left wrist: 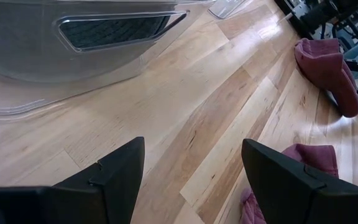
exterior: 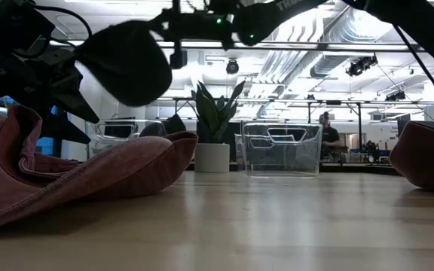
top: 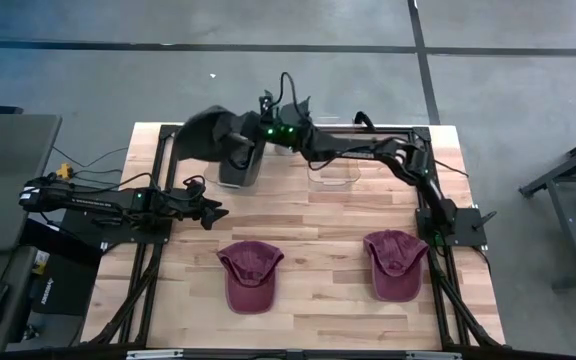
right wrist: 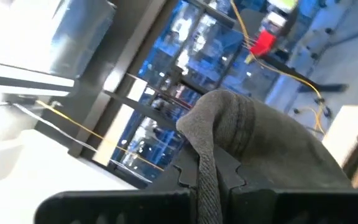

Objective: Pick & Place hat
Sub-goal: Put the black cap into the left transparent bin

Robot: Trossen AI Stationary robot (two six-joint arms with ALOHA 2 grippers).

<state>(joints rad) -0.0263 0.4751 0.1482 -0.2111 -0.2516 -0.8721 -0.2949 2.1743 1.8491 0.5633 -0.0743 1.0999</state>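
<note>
- Right gripper [top: 230, 140] reaching across to the far left of the bench [top: 318, 300], fingers pinching a dark hat [top: 206, 133] held aloft above a dark bin [top: 240, 168].
- Left gripper [top: 211, 213] hovering low at the left, fingers spread and empty, just beyond the nearer maroon hat [top: 251, 274].
- Second maroon hat [top: 395, 262] lying at the near right; clear bin [top: 333, 176] at the far middle.
- Judged partway: dark hat lifted but not yet released; two maroon hats left on the bench.
</note>
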